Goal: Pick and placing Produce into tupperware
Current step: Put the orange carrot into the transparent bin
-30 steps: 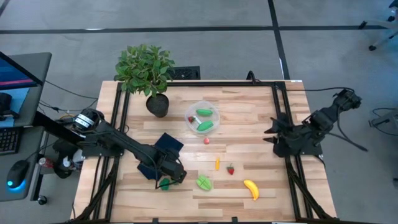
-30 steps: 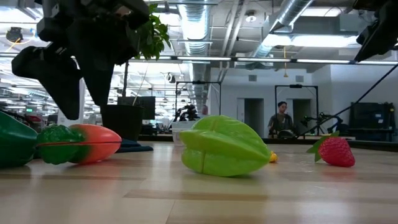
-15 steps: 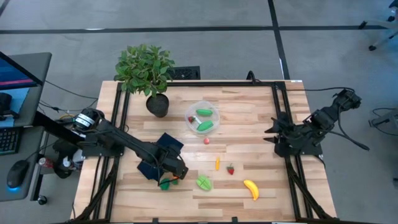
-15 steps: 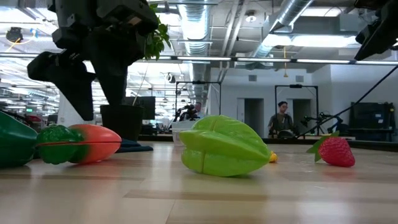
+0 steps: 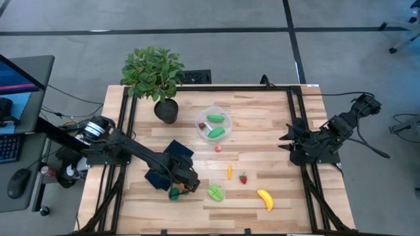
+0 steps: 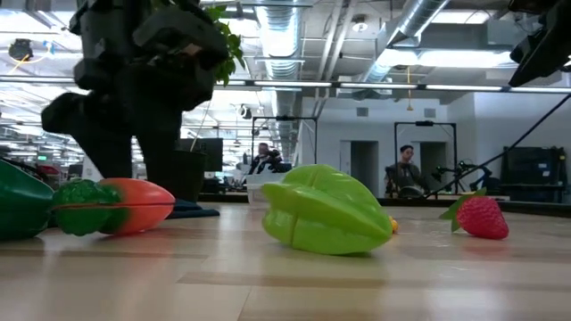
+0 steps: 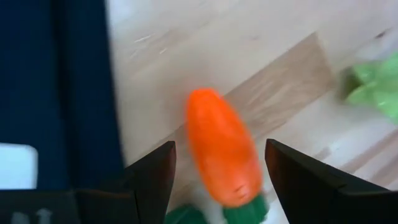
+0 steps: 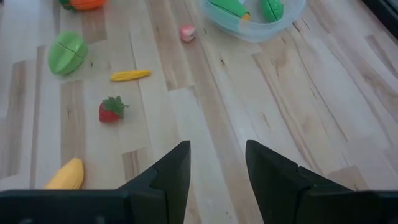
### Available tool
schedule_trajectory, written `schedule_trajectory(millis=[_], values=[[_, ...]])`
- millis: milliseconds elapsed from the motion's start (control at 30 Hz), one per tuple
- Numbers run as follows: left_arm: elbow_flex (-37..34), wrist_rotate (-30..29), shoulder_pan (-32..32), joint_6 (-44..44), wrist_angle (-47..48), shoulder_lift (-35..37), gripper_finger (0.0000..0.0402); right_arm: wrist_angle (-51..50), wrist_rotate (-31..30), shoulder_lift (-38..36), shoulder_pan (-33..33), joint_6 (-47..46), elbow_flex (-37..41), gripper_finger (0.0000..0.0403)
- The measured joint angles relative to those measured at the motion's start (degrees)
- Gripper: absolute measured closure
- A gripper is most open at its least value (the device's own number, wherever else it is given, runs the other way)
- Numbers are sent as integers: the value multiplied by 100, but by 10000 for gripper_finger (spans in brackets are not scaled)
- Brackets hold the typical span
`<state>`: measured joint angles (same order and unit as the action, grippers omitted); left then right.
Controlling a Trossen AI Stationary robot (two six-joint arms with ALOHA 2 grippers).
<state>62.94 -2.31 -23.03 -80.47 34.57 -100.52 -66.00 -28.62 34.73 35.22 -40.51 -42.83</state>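
Left claw (image 7: 217, 180), fingers apart, straddles the carrot (image 7: 222, 152); lower fully and centre before closing on its thick middle.

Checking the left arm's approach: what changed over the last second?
The left gripper came down over the carrot, its open fingers now straddling it, not yet closed. The green star-shaped piece looks slightly shifted in the low view. Unchanged: the right gripper, open and waiting at the table's right edge, the tupperware, banana, strawberry.
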Motion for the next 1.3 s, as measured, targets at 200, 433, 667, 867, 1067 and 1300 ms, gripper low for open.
schedule_trajectory(millis=[200,433,667,867,1067,1300], values=[[5,50,0,45,-175,-160,165,4,2,1,0,0,-2,257],[2,203,0,113,-345,-347,165,29,0,1,0,-2,-2,255],[-6,319,-1,271,-507,-382,165,28,0,1,0,0,-2,258],[-7,493,0,501,-550,-382,165,24,-16,1,0,0,-1,259],[-4,541,-1,591,-520,-465,165,37,-17,2,0,0,-1,259],[7,613,0,632,-601,-550,165,66,-17,1,0,-2,0,264]])
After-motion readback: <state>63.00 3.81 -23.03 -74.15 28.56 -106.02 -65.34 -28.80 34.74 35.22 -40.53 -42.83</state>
